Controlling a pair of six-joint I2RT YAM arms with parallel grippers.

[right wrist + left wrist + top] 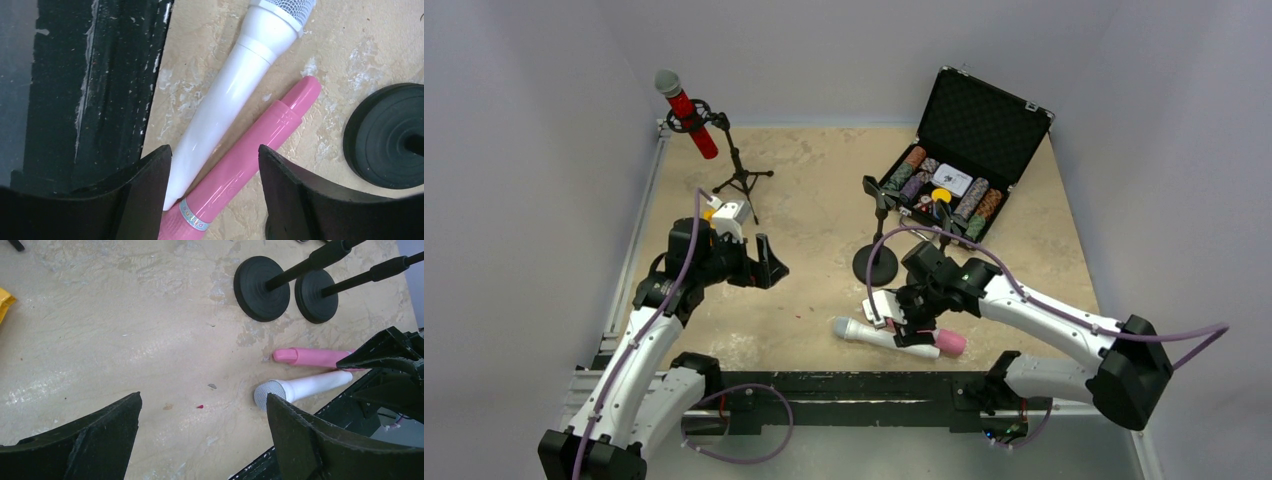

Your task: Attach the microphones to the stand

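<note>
Top external view: the red microphone (686, 108) sits tilted in the clip of a tripod stand (742, 178) at the far left of the table (814, 190); the white microphone (869, 332) and the pink microphone (951, 343) lie near the front edge, in front of a round-base stand (876, 262). An open black case (984, 115) of chips stands at the far right. The left gripper (764, 265) hangs released and empty, well apart from all three microphones; the right gripper (902, 322) is lowered over the white and pink pair. Left wrist view: the left gripper (203, 397) has its jaws spread wide over bare table, the pink microphone (310, 356) and white microphone (305, 386) lying side by side beyond it, near two round bases (261, 288). Right wrist view: the right gripper (214, 150) straddles the handle ends of the white microphone (235, 85) and pink microphone (260, 145), which touch each other; its jaws stand apart, unclenched, with table showing beside the pink handle. A round base (387, 135) lies just right.
</note>
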